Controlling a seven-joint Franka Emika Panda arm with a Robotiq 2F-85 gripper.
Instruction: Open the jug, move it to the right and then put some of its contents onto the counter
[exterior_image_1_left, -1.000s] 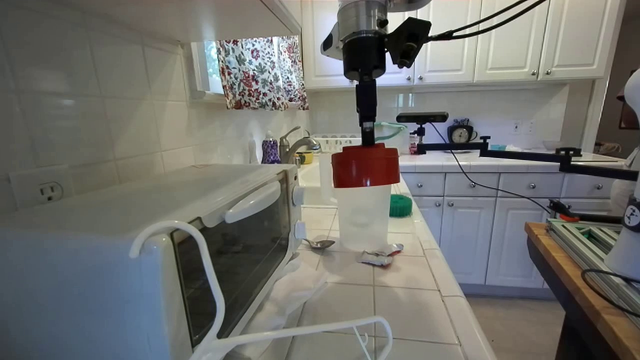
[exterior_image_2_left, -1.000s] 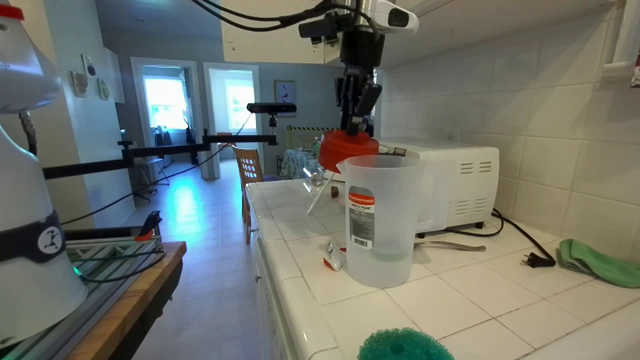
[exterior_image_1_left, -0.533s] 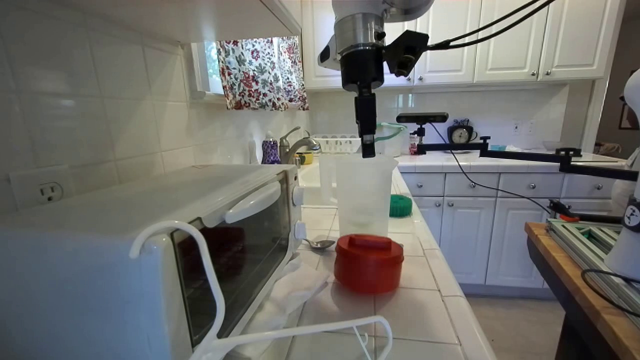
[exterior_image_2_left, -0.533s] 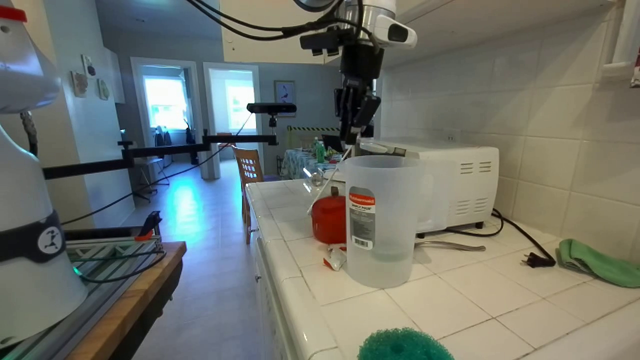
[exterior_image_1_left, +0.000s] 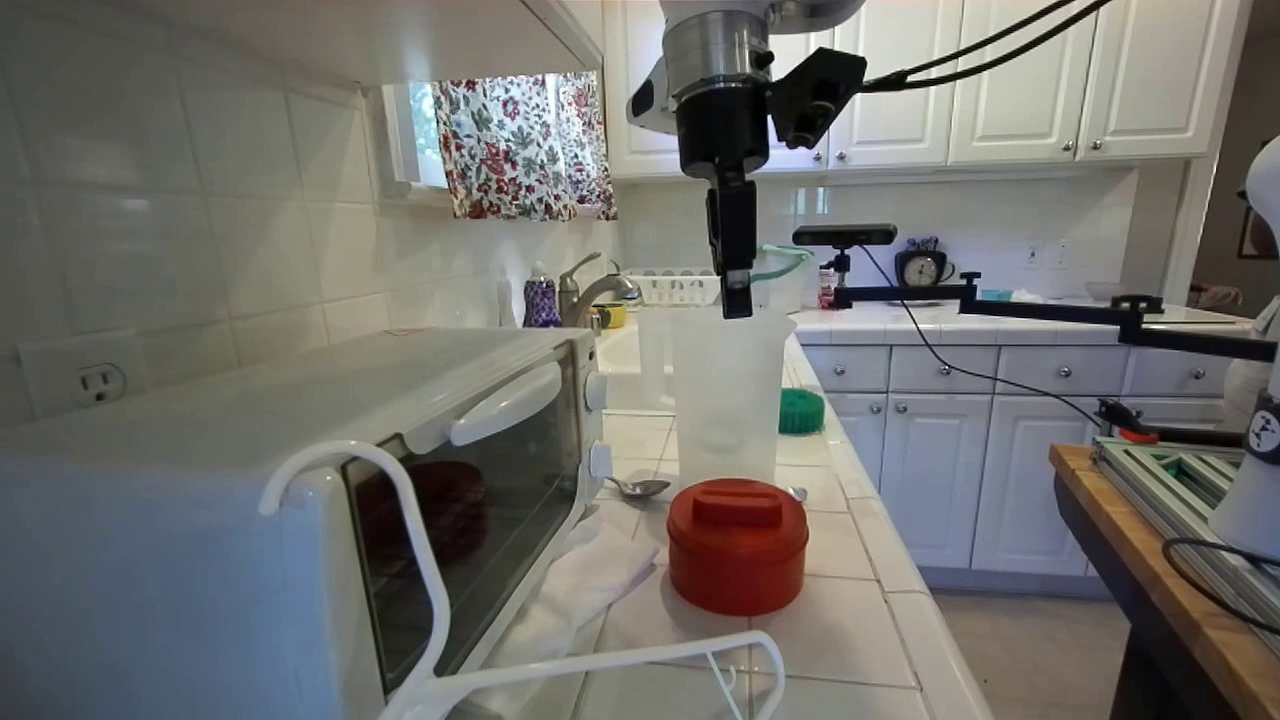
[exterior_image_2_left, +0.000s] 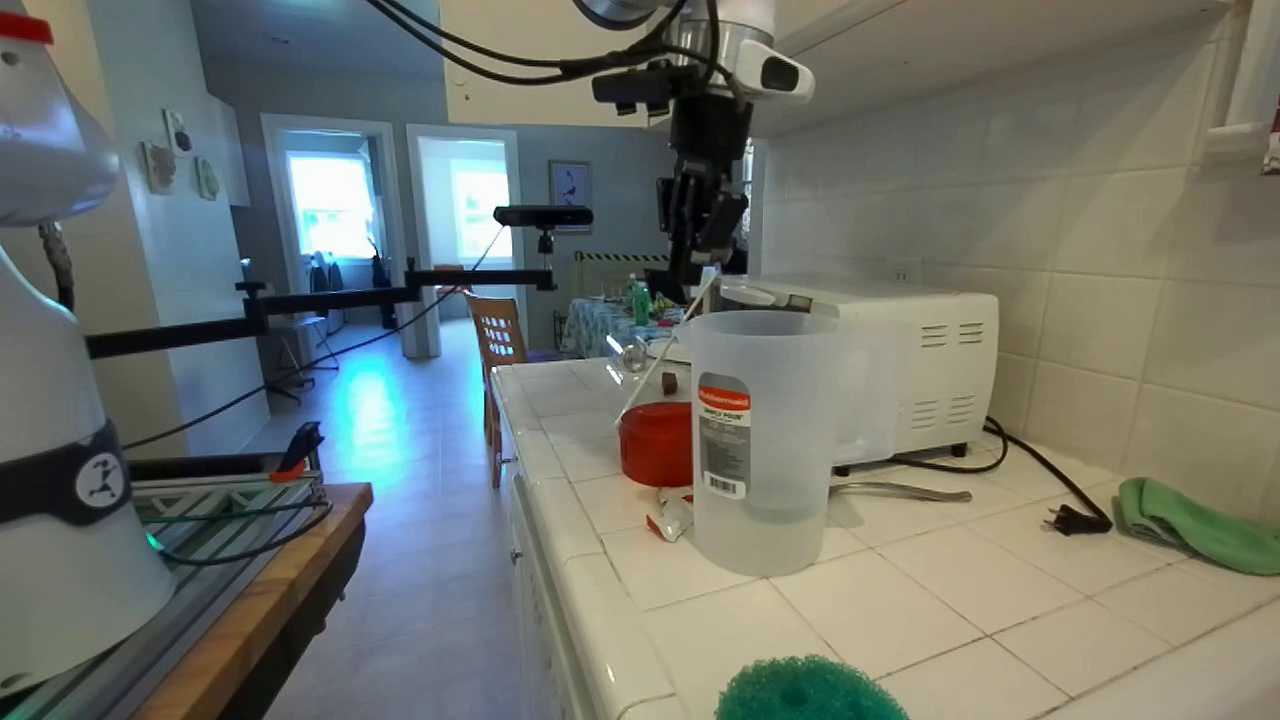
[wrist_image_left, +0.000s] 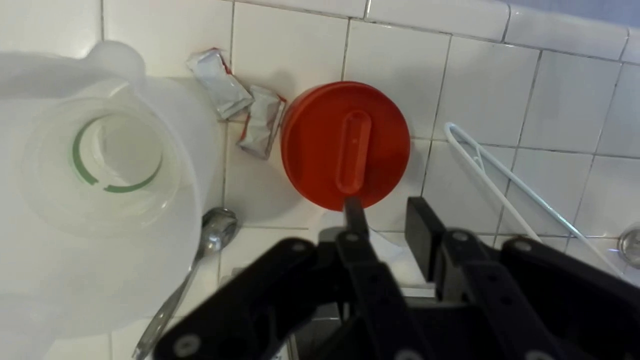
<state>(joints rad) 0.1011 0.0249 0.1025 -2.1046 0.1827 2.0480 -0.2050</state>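
The jug (exterior_image_2_left: 768, 440) stands upright, uncovered, on the counter (exterior_image_2_left: 860, 610), near the red lid (wrist_image_left: 346, 145). My pincer (wrist_image_left: 386, 210) hangs clear of both, spread and empty. Opening appears complete; the rightward move calls for gripping the jug.

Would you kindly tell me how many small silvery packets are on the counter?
2: one packet nearer the jug, another packet nearer the red lid; others may be hidden.

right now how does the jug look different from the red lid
The jug is tall, while the red lid is squat. The jug is whitish and translucent; the red lid looks opaque. The jug has a side handle; the red lid has a raised bar on top. Both rest on the tiled counter.
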